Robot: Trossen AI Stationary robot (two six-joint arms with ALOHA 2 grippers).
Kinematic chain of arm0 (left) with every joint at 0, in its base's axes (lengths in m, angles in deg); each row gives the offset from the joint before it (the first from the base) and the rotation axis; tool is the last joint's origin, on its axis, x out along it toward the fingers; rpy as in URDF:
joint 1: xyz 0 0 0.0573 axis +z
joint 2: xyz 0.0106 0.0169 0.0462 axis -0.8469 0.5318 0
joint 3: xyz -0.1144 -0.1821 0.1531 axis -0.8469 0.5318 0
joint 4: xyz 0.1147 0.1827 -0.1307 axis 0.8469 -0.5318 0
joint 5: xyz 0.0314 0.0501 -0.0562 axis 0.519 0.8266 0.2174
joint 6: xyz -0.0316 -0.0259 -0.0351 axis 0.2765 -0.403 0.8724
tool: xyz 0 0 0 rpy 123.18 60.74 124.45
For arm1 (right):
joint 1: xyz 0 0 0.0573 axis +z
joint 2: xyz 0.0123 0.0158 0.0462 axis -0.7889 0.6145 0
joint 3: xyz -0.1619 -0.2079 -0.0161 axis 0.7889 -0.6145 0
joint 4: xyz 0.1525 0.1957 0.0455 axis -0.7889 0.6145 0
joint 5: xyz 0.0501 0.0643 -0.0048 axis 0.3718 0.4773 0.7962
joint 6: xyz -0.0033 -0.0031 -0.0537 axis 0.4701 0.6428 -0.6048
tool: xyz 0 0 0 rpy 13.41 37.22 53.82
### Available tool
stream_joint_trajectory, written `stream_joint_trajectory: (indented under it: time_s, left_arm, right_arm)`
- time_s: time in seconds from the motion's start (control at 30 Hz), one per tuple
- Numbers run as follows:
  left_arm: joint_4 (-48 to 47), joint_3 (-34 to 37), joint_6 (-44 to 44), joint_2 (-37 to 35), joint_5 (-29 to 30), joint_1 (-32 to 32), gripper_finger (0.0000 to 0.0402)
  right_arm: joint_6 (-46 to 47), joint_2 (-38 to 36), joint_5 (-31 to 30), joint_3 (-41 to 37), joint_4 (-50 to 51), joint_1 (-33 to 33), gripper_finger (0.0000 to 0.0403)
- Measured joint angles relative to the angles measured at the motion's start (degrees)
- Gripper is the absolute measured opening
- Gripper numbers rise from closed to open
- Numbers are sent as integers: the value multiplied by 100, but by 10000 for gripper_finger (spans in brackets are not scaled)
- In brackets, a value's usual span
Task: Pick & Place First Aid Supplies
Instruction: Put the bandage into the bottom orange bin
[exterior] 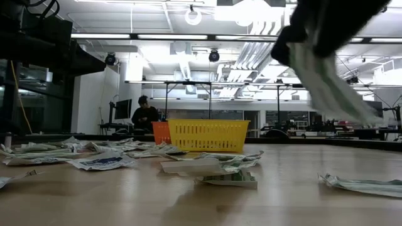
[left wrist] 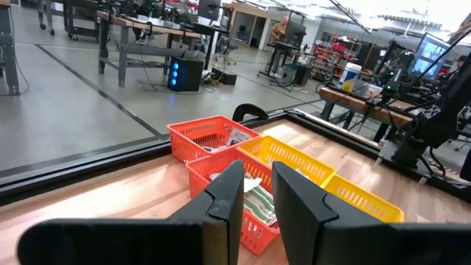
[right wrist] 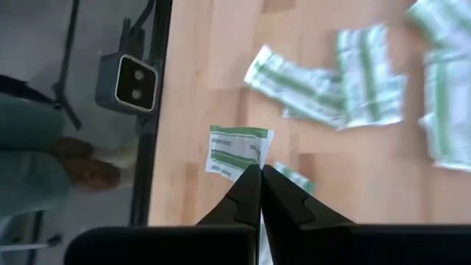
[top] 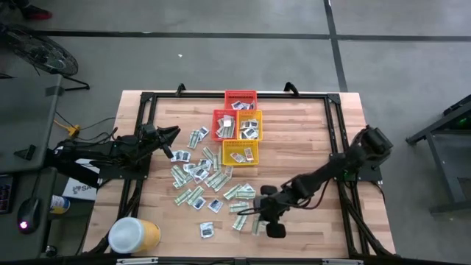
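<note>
Four baskets [top: 239, 125] hold packets [top: 243, 153]; right claw [right wrist: 259, 171] pinches a green-striped packet [right wrist: 237, 151].

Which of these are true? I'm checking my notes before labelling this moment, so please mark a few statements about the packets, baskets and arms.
1. The right jaws are shut on a green-and-white packet, lifted off the table. True.
2. The yellow basket is empty. False: packets lie in it.
3. The left jaws grip a packet. False: they stand apart with nothing between them, at the table's left side.
4. A white-lidded yellow tub sits by a table corner. True.
</note>
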State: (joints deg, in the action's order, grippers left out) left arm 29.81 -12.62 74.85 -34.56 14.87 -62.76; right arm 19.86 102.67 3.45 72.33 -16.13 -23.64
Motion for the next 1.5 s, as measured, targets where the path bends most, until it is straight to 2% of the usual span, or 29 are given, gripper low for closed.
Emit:
stream_joint_trajectory:
  time_s: [0.23, 0.53, 0.67, 0.83, 1.03, 1.17, 1.33, 1.5]
  left_arm:
    - [0, 1, 0, -2, -2, -1, 73]
    - [0, 0, 0, 0, -2, -1, 73]
    - [0, -1, 0, 0, 0, 0, 73]
    - [0, 1, 0, -2, -3, -2, 73]
    - [0, -1, 0, -2, -2, -2, 73]
    - [0, -1, 0, -1, -3, -1, 73]
    - [0, -1, 0, -2, -4, 0, 73]
    - [0, -1, 0, 0, -2, 0, 73]
  right_arm:
    - [-858, -450, -157, 172, 383, -340, 0]
    - [-2247, -768, -157, 403, 690, -1256, 0]
    - [-2601, -769, -515, 583, 680, -1736, 0]
    - [-2550, -771, -1413, 625, 482, -2322, 0]
    - [-1833, -757, -2300, 594, 339, -2929, 0]
    - [-770, -664, -2718, 594, 101, -3286, 0]
    - [679, -349, -2684, 590, -489, -3675, 0]
    - [1689, 120, -2302, 590, -1308, -3929, 0]
